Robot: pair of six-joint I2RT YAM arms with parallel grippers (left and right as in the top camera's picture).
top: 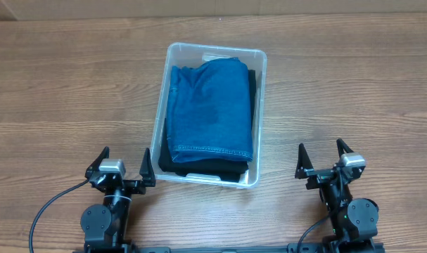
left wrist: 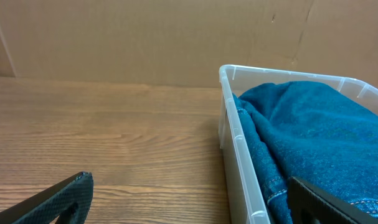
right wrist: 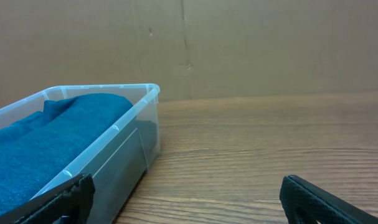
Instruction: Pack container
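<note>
The clear plastic container (top: 165, 84) stands at the table's middle. Folded blue jeans (top: 212, 105) lie in it on top of a folded black garment (top: 199, 169). The container (left wrist: 238, 149) and jeans (left wrist: 313, 124) show at the right of the left wrist view. The container (right wrist: 123, 124) and jeans (right wrist: 45, 137) show at the left of the right wrist view. My left gripper (top: 122, 165) is open and empty at the front left, beside the container's near left corner. My right gripper (top: 324, 160) is open and empty at the front right, apart from the container.
The wooden table (top: 58, 91) spreads on both sides of the container. A brown cardboard wall (left wrist: 145, 37) stands behind the table's far edge. Black cables (top: 48, 211) run from the arm bases at the front edge.
</note>
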